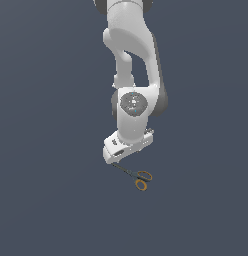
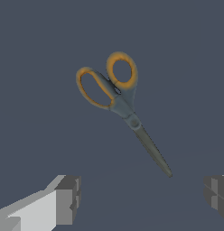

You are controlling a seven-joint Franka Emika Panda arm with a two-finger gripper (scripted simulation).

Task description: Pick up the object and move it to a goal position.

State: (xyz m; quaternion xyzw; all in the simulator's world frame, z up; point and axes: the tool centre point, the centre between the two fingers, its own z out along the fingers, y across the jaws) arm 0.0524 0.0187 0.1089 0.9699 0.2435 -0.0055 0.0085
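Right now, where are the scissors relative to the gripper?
In the exterior view the scissors lie just below the gripper, handles toward the exterior view's right. In the wrist view their blade tip points between the open fingers, untouched.

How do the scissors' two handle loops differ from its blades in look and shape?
The handle loops are orange-yellow rings with open centres; the blades are dark grey and solid. The loops spread apart side by side; the blades lie shut together, tapering to one point. Both join at the pivot and lie flat on the grey surface, between the gripper fingers.
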